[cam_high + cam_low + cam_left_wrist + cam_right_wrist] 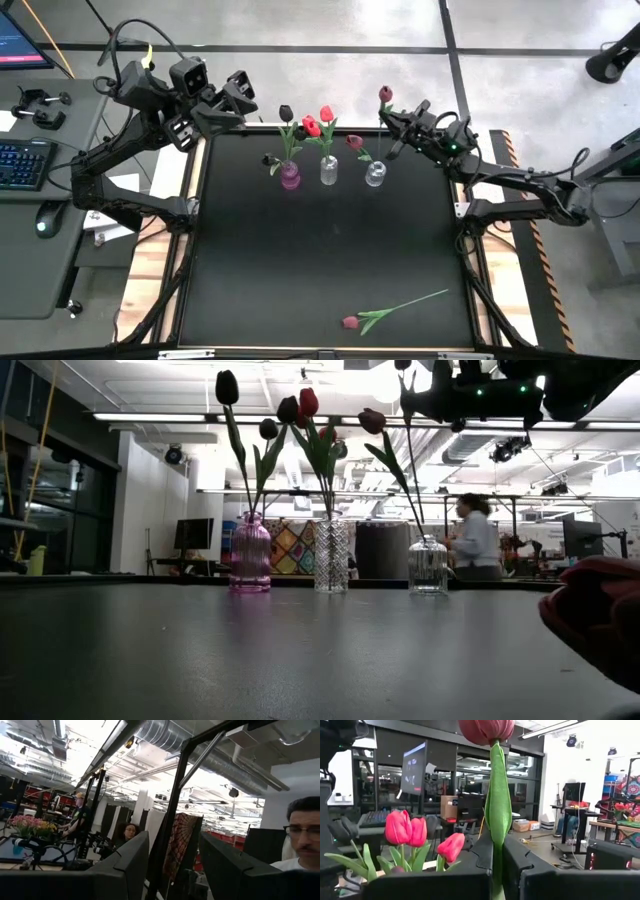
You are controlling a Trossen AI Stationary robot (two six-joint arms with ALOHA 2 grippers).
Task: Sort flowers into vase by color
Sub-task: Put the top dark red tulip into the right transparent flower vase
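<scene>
Pinching a pink tulip's stem shut above the clear vase, the right tool hides what the high view shows: another tulip lying well apart on the bench.

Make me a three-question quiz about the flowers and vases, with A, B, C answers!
1. Where is the loose tulip lying?
A. near the table's front edge
B. beside the pink vase
C. on the floor

2. How many vases stand on the table?
A. two
B. three
C. five

3. What is the right gripper doing?
A. hanging open
B. shut on a vase
C. shut on a tulip stem

Answers: 1 A, it lies far from the vases. 2 B, pink vase, middle vase, clear vase. 3 C, the stem rises from between its fingers.
</scene>
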